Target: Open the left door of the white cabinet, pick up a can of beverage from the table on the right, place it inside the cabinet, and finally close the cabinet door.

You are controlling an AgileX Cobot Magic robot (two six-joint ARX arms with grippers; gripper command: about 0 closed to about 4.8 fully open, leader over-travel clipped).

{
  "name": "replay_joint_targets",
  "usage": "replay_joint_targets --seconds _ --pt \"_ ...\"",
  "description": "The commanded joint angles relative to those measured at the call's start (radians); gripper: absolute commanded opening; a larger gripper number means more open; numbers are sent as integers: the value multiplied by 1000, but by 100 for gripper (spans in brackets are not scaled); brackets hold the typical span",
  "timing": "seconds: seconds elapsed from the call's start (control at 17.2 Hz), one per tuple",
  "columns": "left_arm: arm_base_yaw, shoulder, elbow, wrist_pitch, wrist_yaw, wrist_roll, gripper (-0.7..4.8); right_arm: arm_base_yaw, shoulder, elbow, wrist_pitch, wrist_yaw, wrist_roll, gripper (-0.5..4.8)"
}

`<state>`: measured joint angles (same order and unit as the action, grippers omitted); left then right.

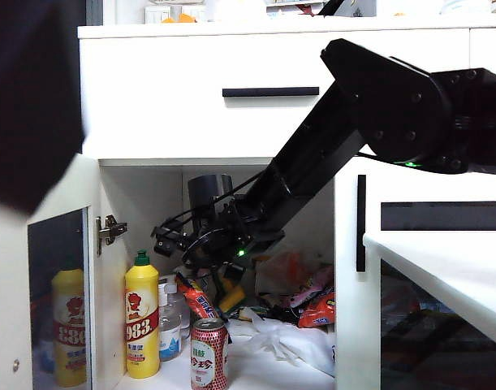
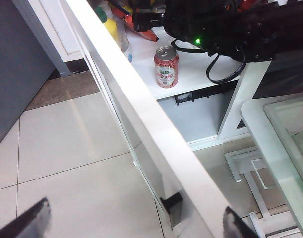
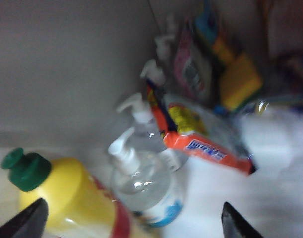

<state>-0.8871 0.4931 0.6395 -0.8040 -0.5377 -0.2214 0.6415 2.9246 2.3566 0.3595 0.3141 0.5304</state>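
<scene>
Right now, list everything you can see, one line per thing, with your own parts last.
white cabinet: one, white, fills the exterior view, drawer with black handle on top.
left door: one, white frame with dark glass, swung open at the left.
can of beverage: one, red and white, upright at the front of the cabinet shelf, nothing gripping it.
yellow bottle: one, yellow with green cap, left of the can.
clear pump bottles: two, clear with white pumps, behind the yellow bottle.
snack packets: several, mostly red and orange, piled at the back.
table: one, white, at the right.
right gripper: open, inside the cabinet above the bottles.
left gripper: open, out by the open door's edge.
</scene>
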Motion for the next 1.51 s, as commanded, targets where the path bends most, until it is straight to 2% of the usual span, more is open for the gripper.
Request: replay_joint_targets --seconds 0.06,0.12,0.23,0.35,0.41,0.52,0.76,0.87,1.1,1.39,1.51 --pt "2 1 1 13 -1 2 479 -1 -33 6 -86 -4 171 461" --pt "2 1 1 13 0 4 479 -6 -40 6 -100 -26 181 457" --pt "2 1 1 15 0 4 479 -15 -62 6 -182 -87 207 395" --pt "2 1 1 25 0 5 479 -18 -70 6 -201 -158 190 396" --pt "2 1 1 34 0 5 479 -23 -75 6 -210 -252 152 395" --pt "2 1 1 35 0 5 479 -26 -95 6 -315 -363 66 395" --pt "2 1 1 35 0 5 479 -30 -136 6 -545 -502 12 395" --pt "2 1 1 38 0 5 479 -31 -169 6 -629 -544 -62 395" --pt "2 1 1 43 0 5 479 -25 -179 6 -792 -616 -346 395" --pt "2 1 1 51 0 5 479 -13 -206 6 -917 -631 -491 395" --pt "2 1 1 55 0 16 479 -12 -215 6 -989 -631 -609 395"
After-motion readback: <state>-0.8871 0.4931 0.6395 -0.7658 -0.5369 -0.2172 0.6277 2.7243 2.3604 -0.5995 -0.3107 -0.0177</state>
